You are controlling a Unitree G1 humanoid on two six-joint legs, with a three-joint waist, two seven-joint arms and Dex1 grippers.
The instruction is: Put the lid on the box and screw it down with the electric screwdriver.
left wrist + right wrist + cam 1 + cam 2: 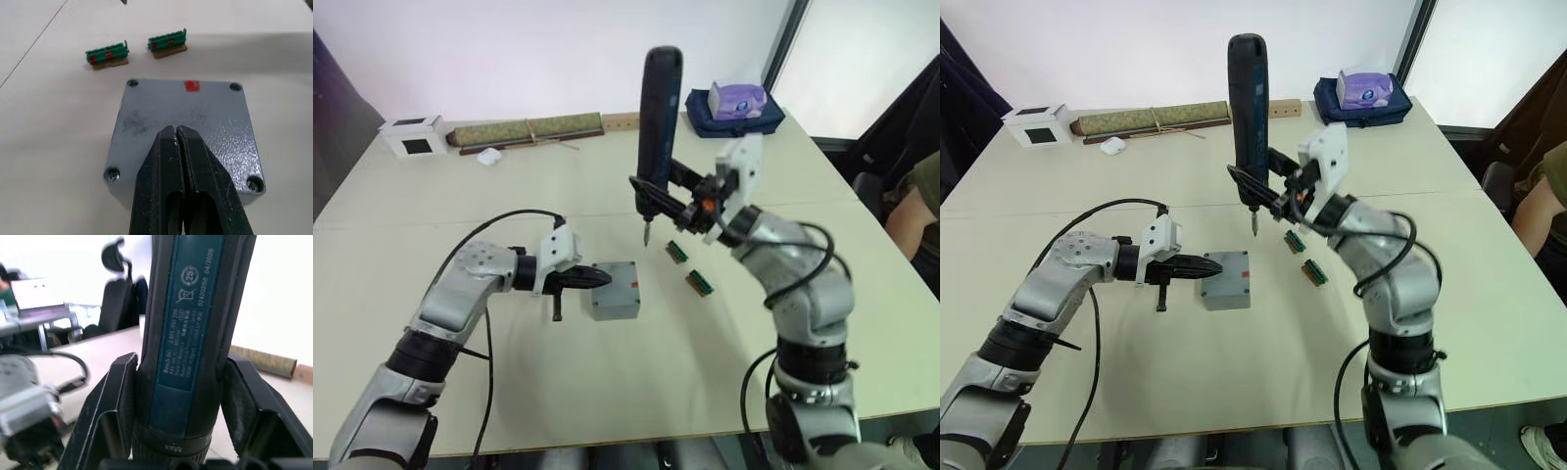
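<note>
I see the lid (183,127) seated on the box (615,304). My left gripper (177,134), jaws closed and empty, rests against it. My right gripper (188,396) clamps the screwdriver (657,122) upright above the table (636,392).

**Desk and what lies on it**

The pale desk (724,382) carries the grey box (615,291) with its lid (183,127) on, two green circuit boards (677,252) (699,283) just beside it, and along the far edge a white cube (414,136), a long roll (529,128) and a blue pouch (734,116).
</note>
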